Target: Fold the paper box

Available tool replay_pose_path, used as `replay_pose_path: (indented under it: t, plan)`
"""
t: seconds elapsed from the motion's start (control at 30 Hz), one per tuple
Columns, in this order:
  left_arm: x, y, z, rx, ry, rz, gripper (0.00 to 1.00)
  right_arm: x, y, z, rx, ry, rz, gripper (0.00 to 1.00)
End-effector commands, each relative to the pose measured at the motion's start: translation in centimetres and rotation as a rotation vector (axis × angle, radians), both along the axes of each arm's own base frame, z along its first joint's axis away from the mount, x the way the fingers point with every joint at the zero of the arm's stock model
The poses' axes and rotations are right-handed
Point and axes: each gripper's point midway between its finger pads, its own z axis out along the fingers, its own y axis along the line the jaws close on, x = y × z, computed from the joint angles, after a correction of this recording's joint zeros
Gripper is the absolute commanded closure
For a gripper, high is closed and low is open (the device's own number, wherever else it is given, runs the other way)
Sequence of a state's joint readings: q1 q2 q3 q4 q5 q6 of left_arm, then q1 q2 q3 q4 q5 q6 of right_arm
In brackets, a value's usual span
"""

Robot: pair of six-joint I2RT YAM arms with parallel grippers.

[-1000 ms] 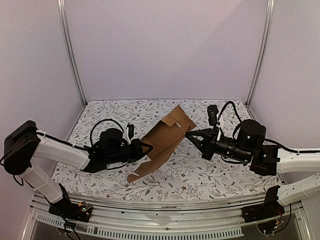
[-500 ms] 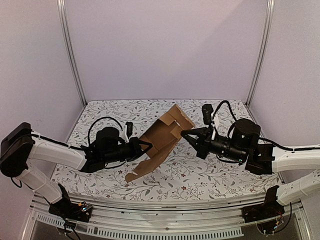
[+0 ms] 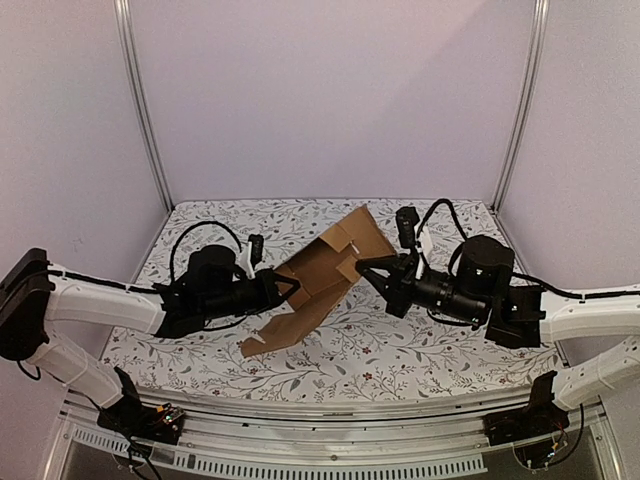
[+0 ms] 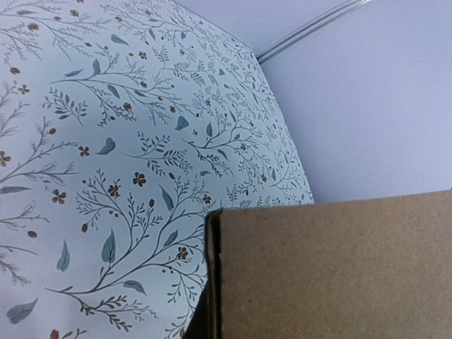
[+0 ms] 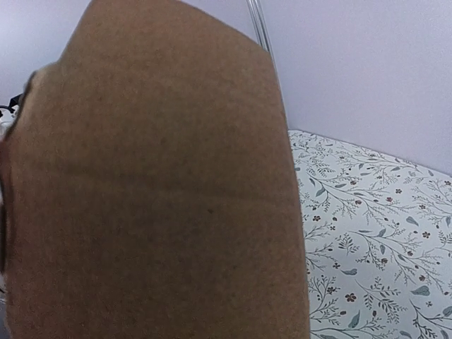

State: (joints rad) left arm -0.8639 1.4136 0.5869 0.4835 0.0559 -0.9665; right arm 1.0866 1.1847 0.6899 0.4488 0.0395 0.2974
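Paper box (image 3: 322, 280) tilts over the middle of the table (image 3: 420, 350), long axis running near-left to far-right between my arms. My left gripper (image 3: 283, 290) pinches its left edge. My right gripper (image 3: 366, 268), closed, touches its right flap.

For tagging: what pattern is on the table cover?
Table cover: white with grey-green leafy sprigs and small brown flowers; clearest in left wrist view.

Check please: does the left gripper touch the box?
Touching. The top view shows the left gripper closed on the left edge of the box.
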Motion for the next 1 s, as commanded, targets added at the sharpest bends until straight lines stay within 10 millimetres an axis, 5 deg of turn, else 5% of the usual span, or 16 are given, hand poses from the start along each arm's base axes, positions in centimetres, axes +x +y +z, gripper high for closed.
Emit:
replay_pose_path:
  t: [0.0,0.47,0.97]
  plan:
    - [0.3,-0.5,2.2,0.039,-0.079,-0.041,1.00,0.1,0.5,-1.9,-0.079,0.029,-0.014,1.00]
    - [0.9,-0.7,3.7,0.092,-0.122,-0.058,1.00,-0.2,-0.3,-7.3,-0.297,0.074,-0.073,1.00]
    - [1.4,0.8,2.0,0.199,-0.143,-0.021,1.00,-1.1,-3.0,-5.4,-0.311,0.022,-0.086,0.97]
